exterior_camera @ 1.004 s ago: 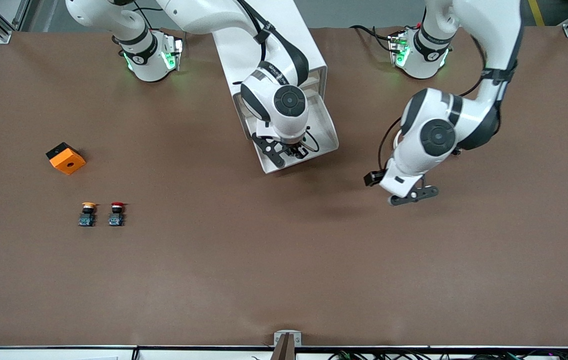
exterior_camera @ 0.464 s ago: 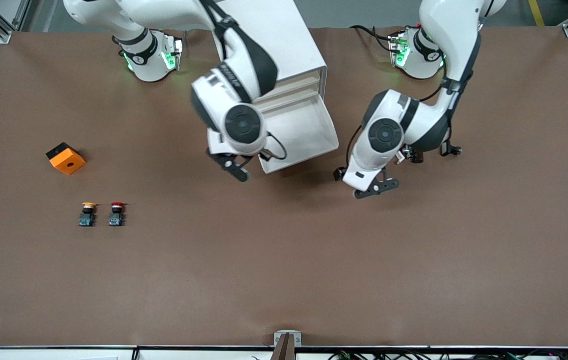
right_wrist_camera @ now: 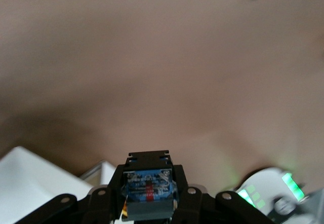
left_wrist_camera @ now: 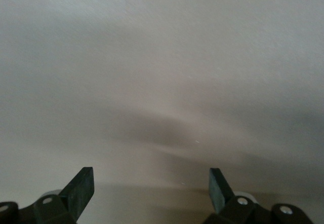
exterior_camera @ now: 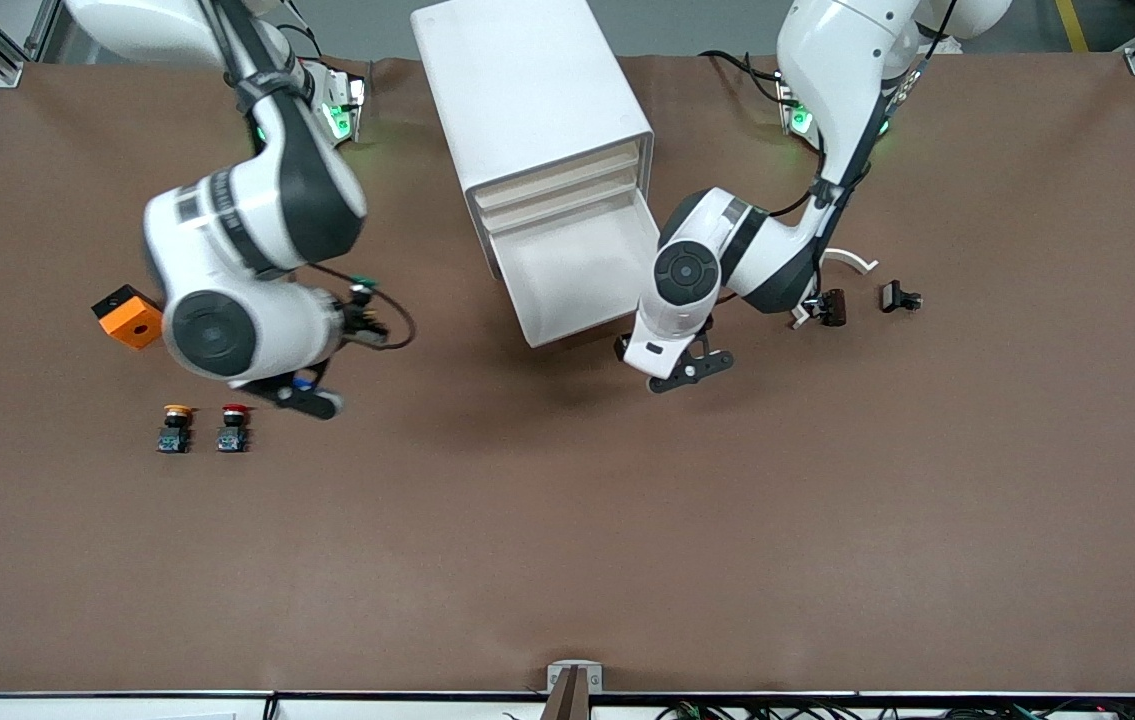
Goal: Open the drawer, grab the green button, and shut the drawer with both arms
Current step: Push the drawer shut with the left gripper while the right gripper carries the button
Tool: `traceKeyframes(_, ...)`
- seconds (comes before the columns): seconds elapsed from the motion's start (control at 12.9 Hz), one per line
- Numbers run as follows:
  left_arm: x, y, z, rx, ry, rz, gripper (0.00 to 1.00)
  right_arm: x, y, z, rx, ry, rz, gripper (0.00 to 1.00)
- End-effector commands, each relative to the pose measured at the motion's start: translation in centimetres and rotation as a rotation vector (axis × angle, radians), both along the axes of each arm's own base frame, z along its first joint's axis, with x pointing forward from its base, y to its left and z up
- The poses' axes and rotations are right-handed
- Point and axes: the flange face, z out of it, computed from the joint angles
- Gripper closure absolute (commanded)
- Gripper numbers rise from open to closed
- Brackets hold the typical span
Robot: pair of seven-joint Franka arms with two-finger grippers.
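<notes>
The white cabinet (exterior_camera: 537, 90) stands with its lowest drawer (exterior_camera: 539, 325) pulled out. My right gripper (exterior_camera: 305, 393) hangs over the table beside the red-capped button, toward the right arm's end. In the right wrist view it (right_wrist_camera: 148, 186) is shut on the button (right_wrist_camera: 148, 192). The button's blue base and black body show; its green cap shows in the front view. My left gripper (exterior_camera: 683, 366) is low beside the open drawer's front corner, toward the left arm's end. In the left wrist view it (left_wrist_camera: 152, 177) is open and empty, facing a pale surface.
A yellow-capped button (exterior_camera: 176, 427) and a red-capped button (exterior_camera: 233, 427) stand side by side near my right gripper. An orange block (exterior_camera: 132, 318) lies partly under the right arm. Small black parts (exterior_camera: 899, 297) and a white curved piece (exterior_camera: 852, 260) lie toward the left arm's end.
My right arm has swung out of the drawer toward its own end of the table, carrying the button. My left gripper has moved in toward the drawer's front.
</notes>
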Motion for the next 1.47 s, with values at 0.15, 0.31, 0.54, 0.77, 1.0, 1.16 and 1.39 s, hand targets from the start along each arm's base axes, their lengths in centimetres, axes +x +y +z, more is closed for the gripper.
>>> traceKeyframes(0.15,-2.9,-4.0,-0.7,-0.038,0.047,0.015,0.00,2.4,-11.1,-3.0,0.059,-0.054,0.209,0.81)
traceKeyframes(0.31,-4.6,-5.5,-0.9,-0.029,0.058,0.025,0.00,2.8,-14.3,-6.0,0.093,-0.096,0.251,0.81)
traceKeyframes(0.54,-7.4,-7.6,-1.3,-0.039,0.105,0.009,0.00,2.3,-15.6,-10.5,0.095,-0.166,0.260,0.81)
traceKeyframes(0.77,-9.9,-9.5,-0.8,-0.041,0.133,0.014,0.00,2.6,-15.4,-13.1,0.089,-0.238,0.266,0.80)
traceKeyframes(1.0,-12.2,-11.1,-0.9,-0.039,0.157,0.014,0.00,3.1,-15.4,-16.9,0.084,-0.260,0.270,0.80)
traceKeyframes(1.16,-13.7,-11.9,-0.9,-0.039,0.171,0.015,0.00,3.1,-15.8,-18.4,0.084,-0.253,0.263,0.80)
traceKeyframes(1.39,-15.6,-13.1,-1.1,-0.034,0.191,0.018,0.00,3.0,-15.9,-20.2,0.085,-0.239,0.259,0.80)
